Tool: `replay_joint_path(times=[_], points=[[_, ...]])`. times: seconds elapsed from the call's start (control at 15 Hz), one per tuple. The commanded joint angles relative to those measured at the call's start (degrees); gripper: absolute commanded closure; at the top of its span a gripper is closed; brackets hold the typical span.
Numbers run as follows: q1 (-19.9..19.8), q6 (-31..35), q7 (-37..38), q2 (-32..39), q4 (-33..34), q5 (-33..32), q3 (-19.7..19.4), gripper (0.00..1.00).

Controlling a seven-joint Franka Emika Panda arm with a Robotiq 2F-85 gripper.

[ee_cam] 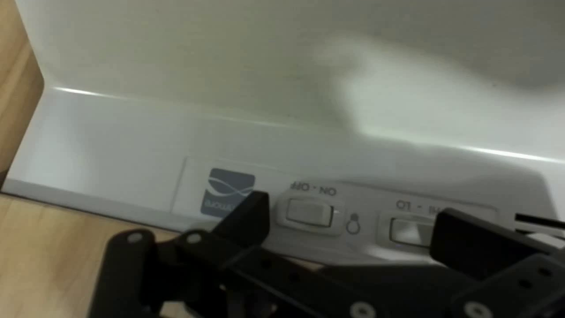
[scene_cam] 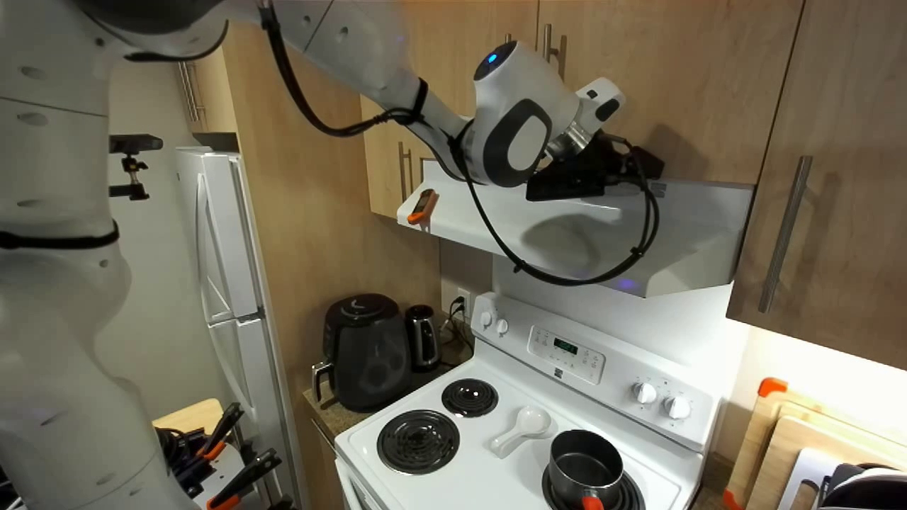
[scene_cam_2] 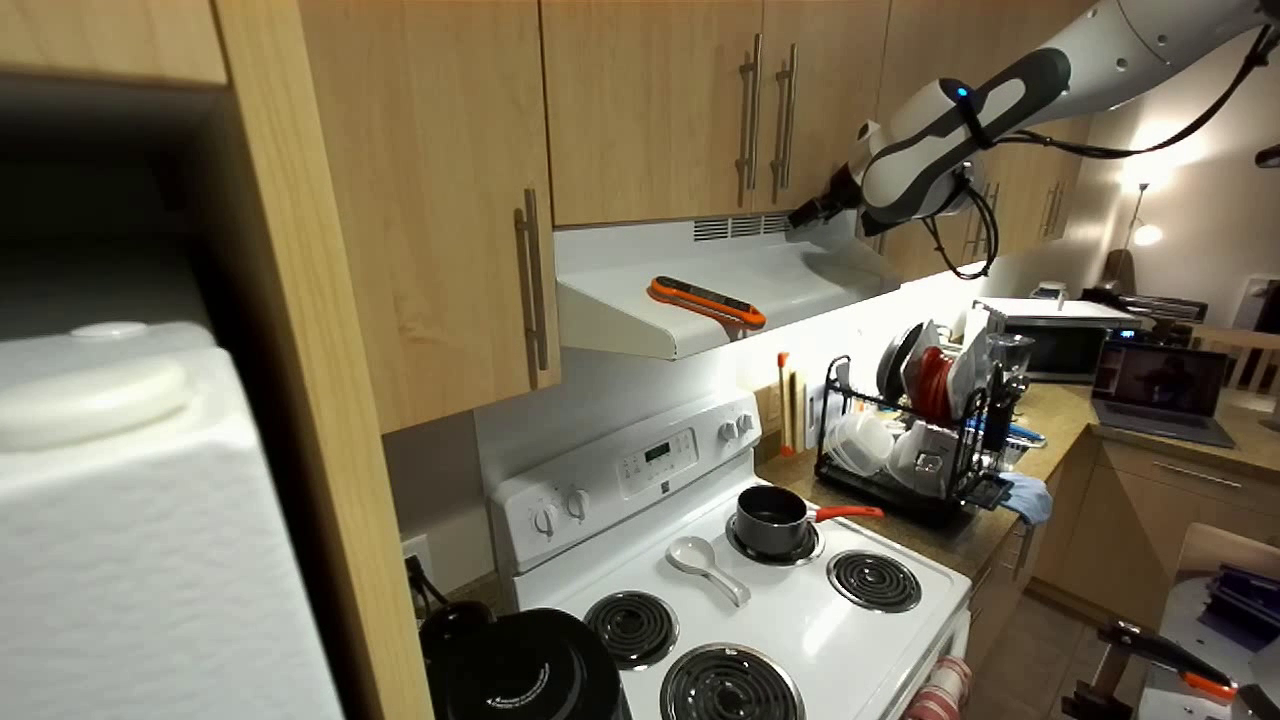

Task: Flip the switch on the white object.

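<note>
Since the hood looks fixed beneath the cupboards, right of centre in the upper half of an exterior view, I expect it to stay put: hard, slick metal, nothing to lift. Light switch below centre in the wrist view; HI-LO switch lower right. Can't say which is meant; my guess, the light. Gripper spread wide, grasping nothing, the light switch showing between its fingers. Both switches likely smooth, small, snappy plastic, so no pinching: I'd press one finger on the end, firm but brief.
</note>
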Motion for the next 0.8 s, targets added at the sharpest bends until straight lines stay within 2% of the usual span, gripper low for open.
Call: replay_joint_path(times=[0.0, 0.4, 0.53, 0.73], points=[[-0.8, 2.1, -0.8, -4.5, -5.3, -0.1, 0.4, 0.0], [-5.8, 1.8, -4.5, -14.8, -16.0, 3.9, 7.7, 0.0], [-5.6, 1.6, -5.6, -17.2, -18.1, 6.3, 8.6, 0.0], [-3.2, 1.1, -8.2, -20.0, -20.5, 10.8, 8.1, 0.0]])
